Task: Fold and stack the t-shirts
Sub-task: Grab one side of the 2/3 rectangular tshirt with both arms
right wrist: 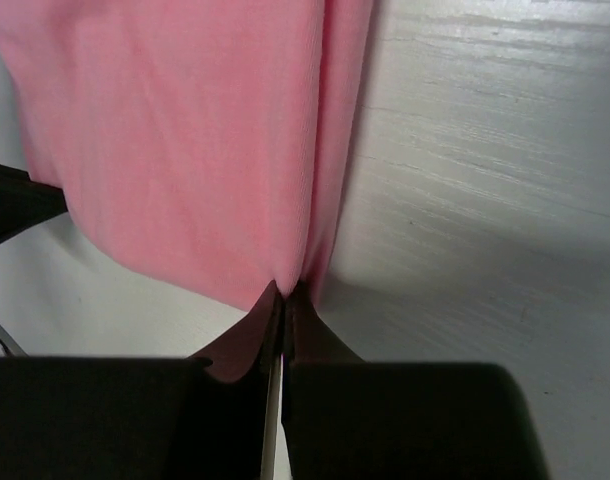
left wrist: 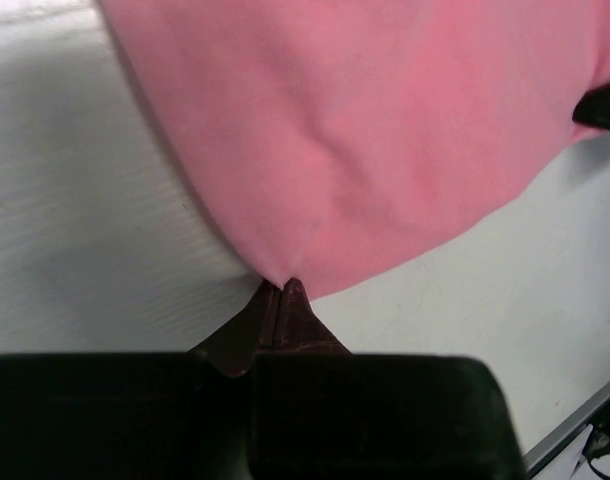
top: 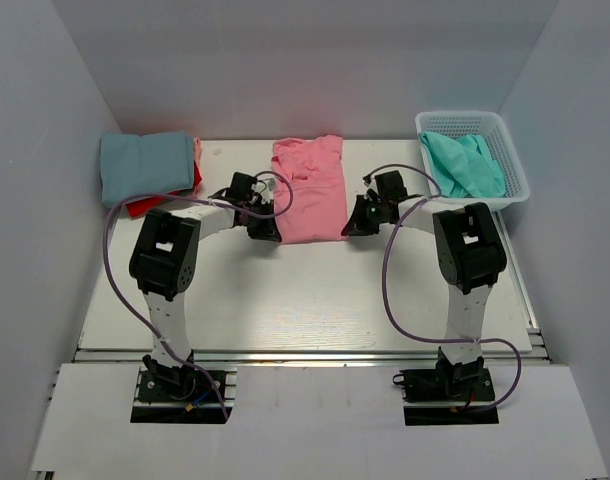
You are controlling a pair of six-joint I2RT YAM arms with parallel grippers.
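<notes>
The left pincer (left wrist: 283, 290) and right pincer (right wrist: 283, 292) each clench a near hem corner of the salmon pink t-shirt (top: 308, 185), which lies mid-way across the table (top: 285, 300), its long axis running straight away from them (neither arm nearer).

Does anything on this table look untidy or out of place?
Only small things. At the far left, the red shirt sticks out from under the blue shirt. The green shirt lies crumpled in the basket. The pink shirt looks fine, pinched at its near corners by the left claw and right claw.
</notes>
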